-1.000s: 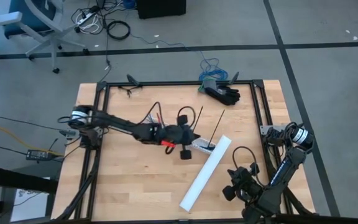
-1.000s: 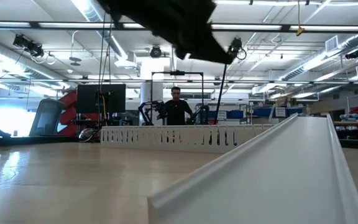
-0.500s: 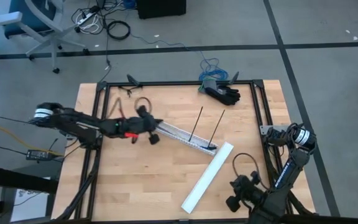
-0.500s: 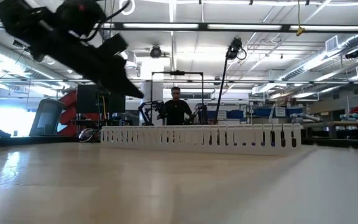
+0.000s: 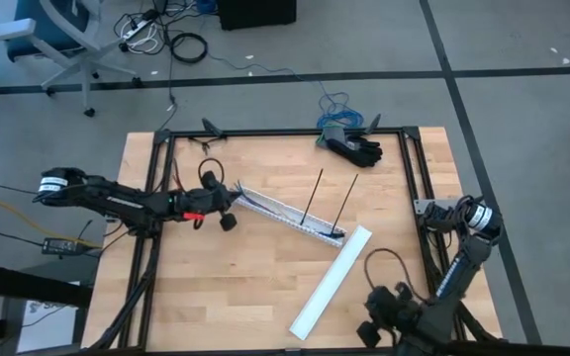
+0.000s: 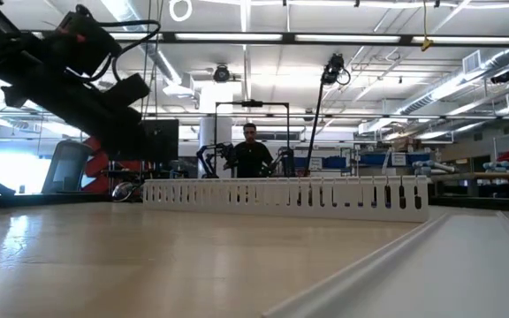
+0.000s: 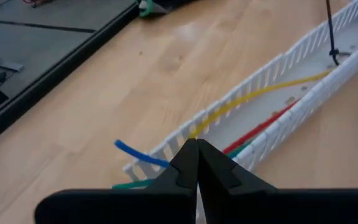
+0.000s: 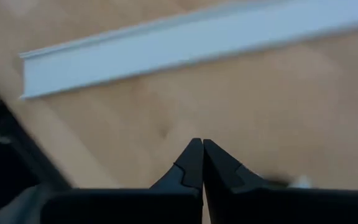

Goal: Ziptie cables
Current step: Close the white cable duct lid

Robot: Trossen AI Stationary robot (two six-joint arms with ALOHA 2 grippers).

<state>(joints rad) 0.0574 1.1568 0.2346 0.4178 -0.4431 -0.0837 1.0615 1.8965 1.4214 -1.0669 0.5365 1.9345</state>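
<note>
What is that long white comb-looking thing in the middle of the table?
On the wooden table, find the two white strips near the centre. The slotted channel is the one with toothed walls, wires lying inside and two zipties leaning up from it; its neighbour, the plain white cover, is smooth.

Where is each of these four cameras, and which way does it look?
High view: overhead, facing down on the table and both arms.
Low view: at tabletop height, facing across; the left arm hangs at upper left.
Left wrist view: on the left arm, facing the slotted channel holding the cables; left gripper shut.
Right wrist view: on the right arm, facing the white cover; right gripper shut.
Shared: the channel shows in high, low and left wrist views.
</note>
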